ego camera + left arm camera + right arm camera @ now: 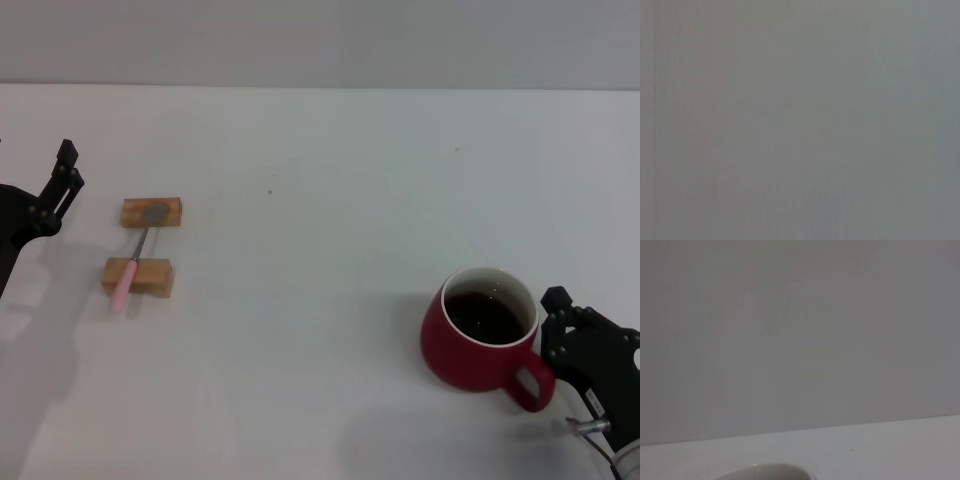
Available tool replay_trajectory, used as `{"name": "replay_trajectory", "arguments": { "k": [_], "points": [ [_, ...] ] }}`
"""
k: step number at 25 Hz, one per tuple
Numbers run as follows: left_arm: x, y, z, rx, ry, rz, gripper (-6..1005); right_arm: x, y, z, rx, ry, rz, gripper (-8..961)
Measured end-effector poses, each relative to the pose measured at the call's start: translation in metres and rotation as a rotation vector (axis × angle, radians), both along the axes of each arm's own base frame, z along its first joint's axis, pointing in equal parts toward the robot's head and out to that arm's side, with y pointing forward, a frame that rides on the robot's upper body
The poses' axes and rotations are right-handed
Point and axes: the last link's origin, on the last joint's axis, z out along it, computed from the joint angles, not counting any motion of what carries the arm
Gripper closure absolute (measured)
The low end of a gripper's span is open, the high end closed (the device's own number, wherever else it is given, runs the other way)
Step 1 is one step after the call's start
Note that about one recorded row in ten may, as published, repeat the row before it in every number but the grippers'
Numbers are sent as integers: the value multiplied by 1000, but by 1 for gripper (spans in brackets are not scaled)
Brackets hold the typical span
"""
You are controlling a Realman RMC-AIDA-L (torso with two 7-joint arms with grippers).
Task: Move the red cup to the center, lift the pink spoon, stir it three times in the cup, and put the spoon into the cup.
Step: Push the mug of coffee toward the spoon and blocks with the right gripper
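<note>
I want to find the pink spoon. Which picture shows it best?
The head view: the pink spoon lies whole across two wooden blocks on the robot's left. The left wrist view shows only blank grey, and the right wrist view shows a bare wall and the red cup's rim, no spoon.

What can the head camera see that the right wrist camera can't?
Only the head view shows the pink spoon lying across two wooden blocks, the left gripper at the table's left edge, the right gripper beside the cup's handle, and the dark liquid. Both views show a grey wall. Both show the white table and the red cup, just its rim in the wrist view.
</note>
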Motion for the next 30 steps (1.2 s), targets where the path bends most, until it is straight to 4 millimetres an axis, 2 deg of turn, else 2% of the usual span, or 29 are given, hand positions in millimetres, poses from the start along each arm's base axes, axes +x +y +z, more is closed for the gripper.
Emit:
{"name": "replay_trajectory", "arguments": {
  "k": [15,30],
  "points": [
    [0,0,0,0,0,1,155,-5,6,-1,-9,5,25,954],
    [-1,-3,1,5,-1,0,155,-14,15,-11,-66,-1,53,954]
  ]
}}
